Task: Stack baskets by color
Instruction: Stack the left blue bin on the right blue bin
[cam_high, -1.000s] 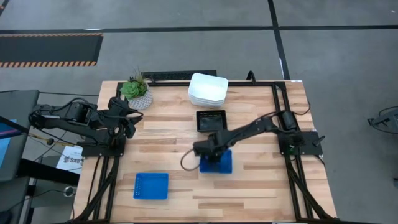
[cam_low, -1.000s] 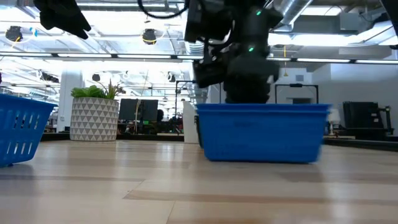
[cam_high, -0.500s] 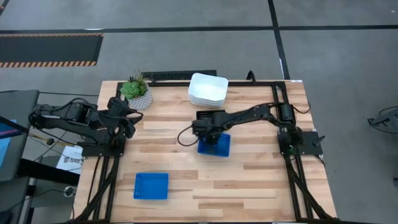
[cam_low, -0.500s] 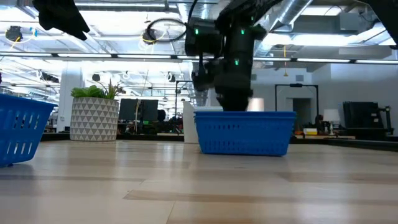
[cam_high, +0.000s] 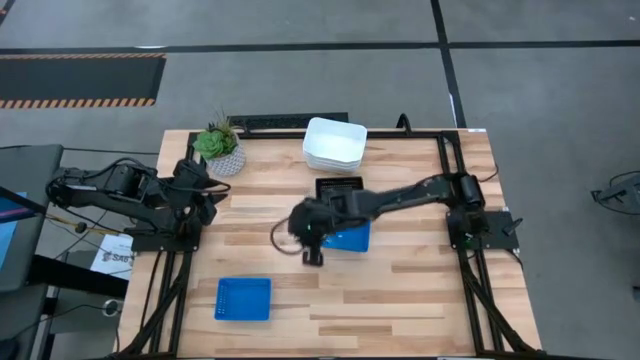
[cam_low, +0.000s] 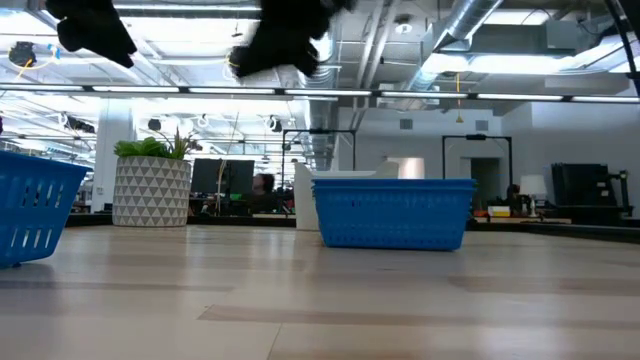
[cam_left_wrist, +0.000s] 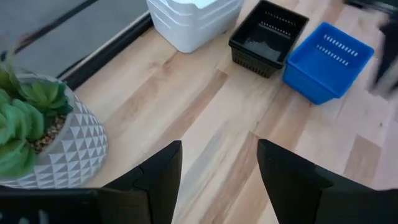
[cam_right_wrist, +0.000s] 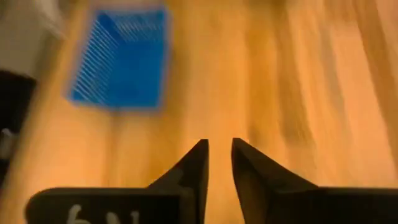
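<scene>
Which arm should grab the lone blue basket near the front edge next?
Right. Its tool hangs empty mid-table, nearer that basket; the left tool waits by the plant.

A green succulent (cam_high: 215, 141) in a grey-white patterned pot (cam_left_wrist: 53, 152) stands at the far corner of the pale wooden surface (cam_high: 400, 290), close beside the left jaws and well apart from the right jaws. Beyond the surface lies grey floor (cam_high: 540, 90) with a black and orange hazard strip (cam_high: 80, 80). The low view shows ceiling ducts (cam_low: 470, 25) and dark monitors (cam_low: 215, 175) behind.
</scene>
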